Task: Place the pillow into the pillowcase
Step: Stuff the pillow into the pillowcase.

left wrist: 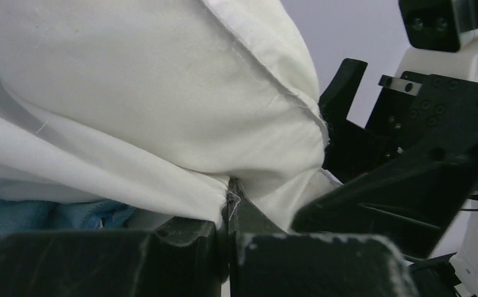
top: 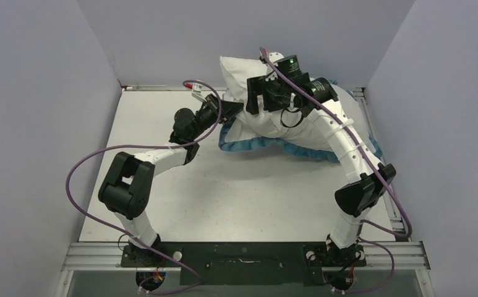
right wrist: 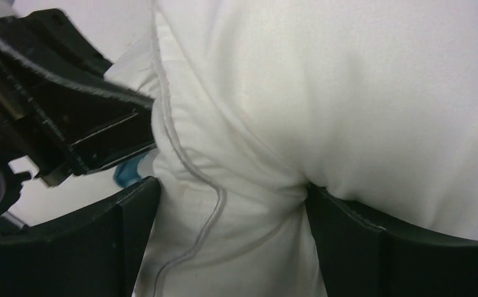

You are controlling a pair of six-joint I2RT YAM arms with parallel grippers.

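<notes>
The white pillow (top: 236, 73) stands plump at the back of the table, its lower part against the pillowcase (top: 276, 148), whose blue ruffled edge sags in front of it. My left gripper (top: 226, 111) is at the pillow's lower left, shut (left wrist: 230, 193) on a thin white hemmed fold of the pillowcase (left wrist: 100, 173), with blue ruffle (left wrist: 26, 216) showing underneath. My right gripper (top: 253, 99) presses into the pillow (right wrist: 378, 93) from above. It (right wrist: 233, 185) is open wide, and bunched pillow fabric with a seam fills the gap between its fingers.
The white table (top: 224, 198) has grey walls on three sides and a metal rail (top: 156, 88) along the back. The left arm's elbow (top: 125, 185) and purple cables (top: 88, 161) hang over the left half. The two grippers sit close together at the pillow.
</notes>
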